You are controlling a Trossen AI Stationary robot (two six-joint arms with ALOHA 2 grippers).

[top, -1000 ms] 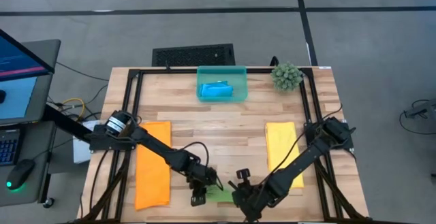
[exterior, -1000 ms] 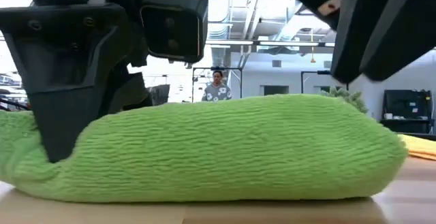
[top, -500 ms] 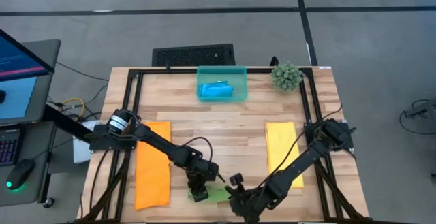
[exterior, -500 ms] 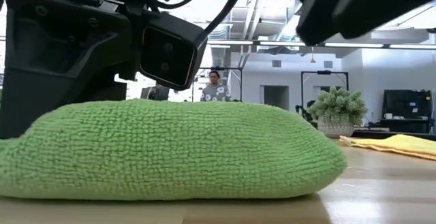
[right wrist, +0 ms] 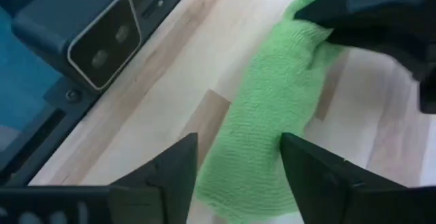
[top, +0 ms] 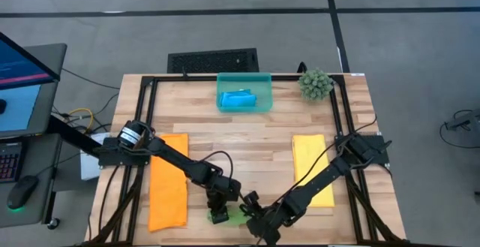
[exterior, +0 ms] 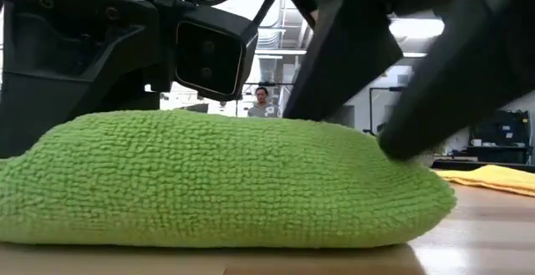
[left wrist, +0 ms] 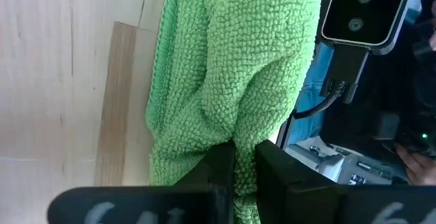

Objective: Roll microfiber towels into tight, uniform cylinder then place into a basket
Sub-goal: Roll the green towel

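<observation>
The green towel (exterior: 217, 183) lies as a loose roll on the wood table near its near edge, also seen from above (top: 233, 215). My left gripper (top: 219, 217) is shut on its left end. My right gripper (top: 251, 218) is open, slanting down over the roll's right end; its fingers (right wrist: 174, 173) stand on either side of that end (right wrist: 252, 176). A rolled blue towel (top: 238, 98) lies in the teal basket (top: 264, 100) at the far edge. The orange towel (top: 168, 181) and the yellow towel (top: 310, 164) lie flat at the left and right. My left gripper pinches a bunched fold at the green roll's left end (left wrist: 240, 125) between its two fingers (left wrist: 276, 173), slanting down from the table's left. The roll lies along the table on its side. My right gripper: one fingertip (exterior: 401, 137) shows right at the roll's right end; whether it touches, I cannot tell.
A spiky green plant ball (top: 316, 84) stands at the far right corner. A black frame (top: 150, 89) runs round the tabletop. The low camera's housing (right wrist: 102, 43) sits at the near edge close to the roll. Bare wood lies in the table's middle.
My right gripper has come down and toward the table's left, from above the roll onto its right end. My left gripper has rolled at the wrist without leaving its place, and the green roll has turned and shifted a little with it.
</observation>
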